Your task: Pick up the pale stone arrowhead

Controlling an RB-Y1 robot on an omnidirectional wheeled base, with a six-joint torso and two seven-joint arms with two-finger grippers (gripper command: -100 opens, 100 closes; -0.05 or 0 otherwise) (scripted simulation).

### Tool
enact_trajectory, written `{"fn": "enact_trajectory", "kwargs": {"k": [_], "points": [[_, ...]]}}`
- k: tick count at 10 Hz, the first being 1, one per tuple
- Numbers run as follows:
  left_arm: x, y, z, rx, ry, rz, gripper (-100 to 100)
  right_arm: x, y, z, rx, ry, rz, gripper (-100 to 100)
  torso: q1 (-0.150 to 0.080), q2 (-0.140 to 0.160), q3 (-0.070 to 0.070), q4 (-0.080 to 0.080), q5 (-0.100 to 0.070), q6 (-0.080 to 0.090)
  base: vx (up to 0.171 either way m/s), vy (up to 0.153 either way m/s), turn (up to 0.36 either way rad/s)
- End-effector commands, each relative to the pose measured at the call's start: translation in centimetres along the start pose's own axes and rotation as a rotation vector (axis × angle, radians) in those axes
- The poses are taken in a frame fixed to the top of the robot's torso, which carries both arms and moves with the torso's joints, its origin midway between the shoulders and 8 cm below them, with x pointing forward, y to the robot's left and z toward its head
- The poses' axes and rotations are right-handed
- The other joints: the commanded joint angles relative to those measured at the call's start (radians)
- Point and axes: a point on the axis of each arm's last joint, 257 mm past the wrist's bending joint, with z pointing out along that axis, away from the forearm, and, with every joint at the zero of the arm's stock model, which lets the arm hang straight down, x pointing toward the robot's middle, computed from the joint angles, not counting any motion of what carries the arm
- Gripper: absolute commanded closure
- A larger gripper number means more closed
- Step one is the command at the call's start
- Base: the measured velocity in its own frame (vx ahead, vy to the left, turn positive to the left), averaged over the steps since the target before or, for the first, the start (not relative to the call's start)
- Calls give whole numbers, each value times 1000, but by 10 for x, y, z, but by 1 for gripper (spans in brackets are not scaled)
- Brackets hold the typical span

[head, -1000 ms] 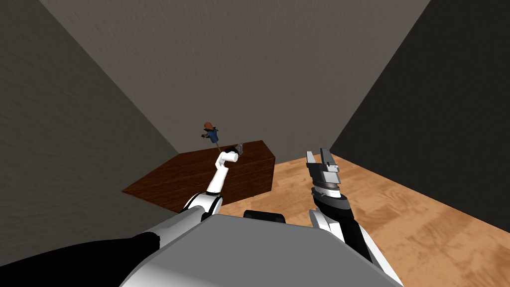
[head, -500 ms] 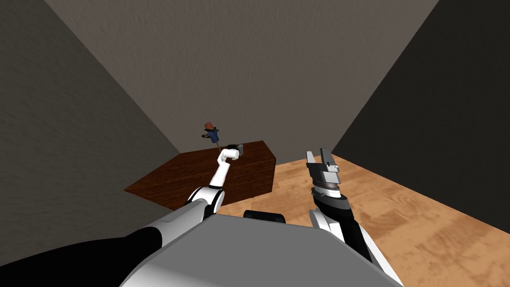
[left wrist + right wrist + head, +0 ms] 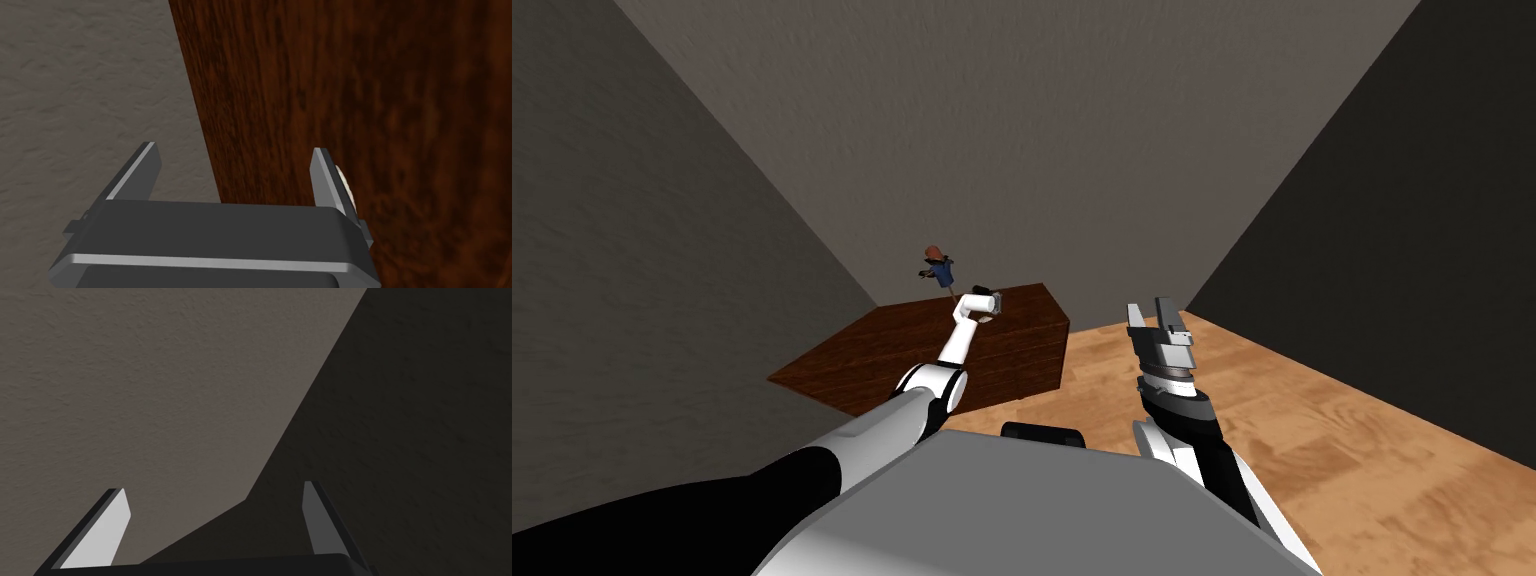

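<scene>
Here the left gripper stood wide over the table edge, ready to straddle; the pale arrowhead lay on the wood just outside its jaws, needing re-centring. The right gripper hung open, idle.

The dark brown wooden table fills the corner, light wooden plank floor to its right. A small blue-and-red figure on a stick stands at its far edge. Just right of that — over the table — hangs the left gripper, the pale stone arrowhead lying just outside one finger.
</scene>
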Motion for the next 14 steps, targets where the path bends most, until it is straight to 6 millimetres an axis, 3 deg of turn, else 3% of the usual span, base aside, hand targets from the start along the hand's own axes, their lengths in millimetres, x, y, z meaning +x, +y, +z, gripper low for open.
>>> {"fn": "enact_trajectory", "kwargs": {"k": [1,2,3,4,8,9,10,11,14], "points": [[2,1,2,-52,-3,-18,-100,0,0,0,0,0,0,0,0,0,0,0,0,0,66,4,81],[-1,18,6,-104,-9,-22,-100,0,0,0,0,0,0,0,0,-1,0,0,0,0,65,-1,37],[3,11,4,-122,-10,-35,-100,0,0,0,0,0,0,0,0,-1,-1,0,0,0,80,-5,101],[1,26,7,-173,-16,-38,-100,0,0,0,0,0,0,0,0,-2,-1,0,0,0,67,-1,48],[4,45,8,-302,-30,-72,-100,0,0,0,0,0,0,0,1,0,0,0,0,0,52,5,62],[3,58,8,-342,-35,-75,-100,0,0,0,0,0,0,0,1,-1,-1,0,0,0,68,8,43],[7,55,4,-373,-39,-87,-100,0,0,0,0,0,0,0,1,-1,-1,0,0,0,76,21,106],[4,70,6,-413,-45,-91,-100,0,0,0,0,0,0,0,2,-2,-1,0,0,0,70,10,43],[10,87,-3,-525,-62,-119,-100,0,0,0,0,0,0,0,1,-1,-1,-1,0,0,77,12,72]]}}
